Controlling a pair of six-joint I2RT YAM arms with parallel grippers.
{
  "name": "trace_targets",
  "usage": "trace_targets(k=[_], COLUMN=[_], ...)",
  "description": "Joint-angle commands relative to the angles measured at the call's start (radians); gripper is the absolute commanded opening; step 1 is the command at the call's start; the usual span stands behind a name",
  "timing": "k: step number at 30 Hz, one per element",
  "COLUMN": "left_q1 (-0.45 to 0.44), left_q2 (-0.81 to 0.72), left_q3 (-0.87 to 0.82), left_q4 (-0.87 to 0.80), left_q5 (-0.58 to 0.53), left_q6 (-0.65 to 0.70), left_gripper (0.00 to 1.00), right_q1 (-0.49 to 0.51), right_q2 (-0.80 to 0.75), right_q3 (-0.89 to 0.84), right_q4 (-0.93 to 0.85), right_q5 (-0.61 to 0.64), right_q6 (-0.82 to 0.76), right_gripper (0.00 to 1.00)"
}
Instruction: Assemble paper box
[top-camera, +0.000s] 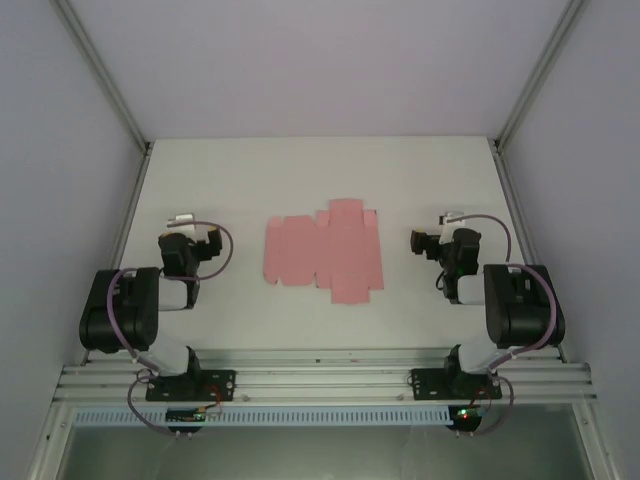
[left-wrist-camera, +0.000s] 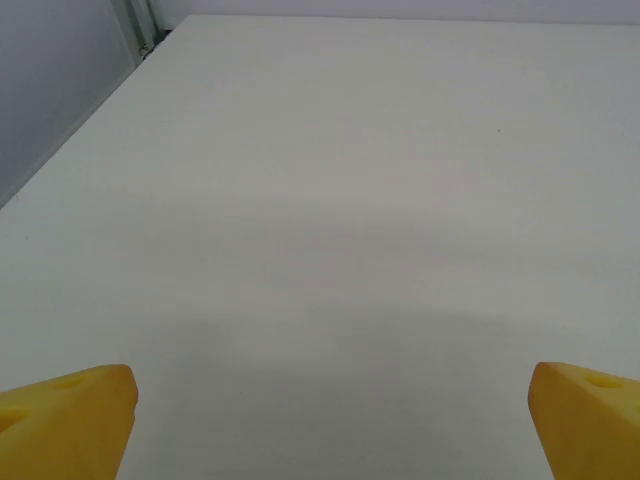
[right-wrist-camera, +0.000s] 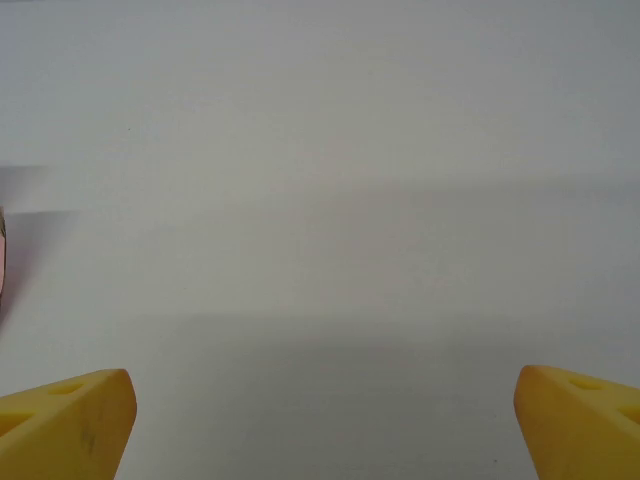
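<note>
Two arms (top-camera: 120, 310) were bolted to an aluminium rail (top-camera: 320, 380) at the near edge of the table (top-camera: 250, 170). Beyond the bases, the left gripper (left-wrist-camera: 331, 388) and the right gripper (right-wrist-camera: 324, 388) each stood fully open and empty, with yellow wedge-shaped fingertips (left-wrist-camera: 70, 420) spread wide above bare, matte white tabletop. Between the two grippers and apart from both, the paper box (top-camera: 325, 250) lay as a flat die-cut sheet of plain pink card. It was unfolded, with a row of rectangular panels and flaps projecting from its far and near edges. By its appearance, the card would be very light, thin and flexible. It would be prone to sliding on the smooth surface and to creasing away from the fold lines. Lying flat, it offered no raised edge. A suitable hold would likely be an outer flap or panel edge, with one finger worked beneath it while the other gripper pinned a neighbouring panel. Farther back, the table ran to pale enclosure walls (top-camera: 300, 60) framed by metal struts (top-camera: 100, 70).
</note>
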Motion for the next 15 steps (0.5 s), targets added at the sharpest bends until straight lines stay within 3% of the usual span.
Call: trace_targets(k=[1,15], left_q1=[-0.003,-0.003], left_q2=[-0.003,-0.004], left_q3=[0.024,0.025], left_q4=[0.015,0.014], left_q5=[0.013,0.012], left_q6=[0.011,0.012], left_gripper=[1.00,1.00], right_q1=[0.006,0.006], right_q2=[-0.003,-0.003], right_q3=[0.020,0.020], right_q4=[0.016,0.011], right_q5=[0.020,0.009], right_q6=[0.015,0.015], right_gripper=[0.99,0.99])
